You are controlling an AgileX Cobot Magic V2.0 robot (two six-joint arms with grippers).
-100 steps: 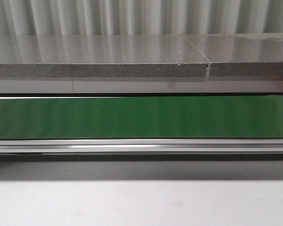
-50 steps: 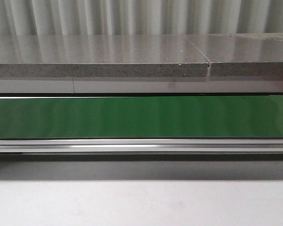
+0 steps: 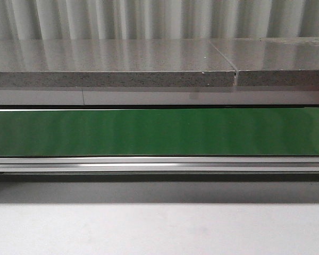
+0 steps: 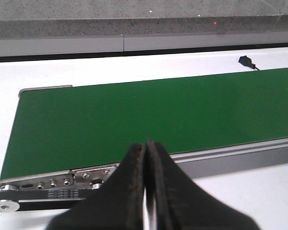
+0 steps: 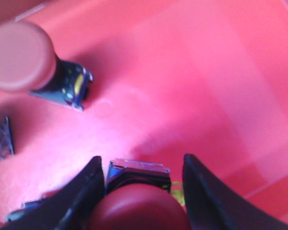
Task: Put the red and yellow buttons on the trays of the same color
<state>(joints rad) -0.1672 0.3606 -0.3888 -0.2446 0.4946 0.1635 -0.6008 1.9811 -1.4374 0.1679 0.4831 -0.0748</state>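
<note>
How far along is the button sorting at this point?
Done: one red-capped push button already lies on the red plastic tray. In hand: the right gripper sits over that tray with another red button between its open fingers, either just released or about to be. The left gripper is shut and empty above the bare green conveyor belt. No yellow button or tray is visible.

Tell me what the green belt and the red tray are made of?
The green belt looks like smooth rubber or PVC with a soft sheen: it shows faint pale reflections and runs over a metal roller frame. The red tray seems to be glossy plastic, since light glares off it, though the view is blurry.
</note>
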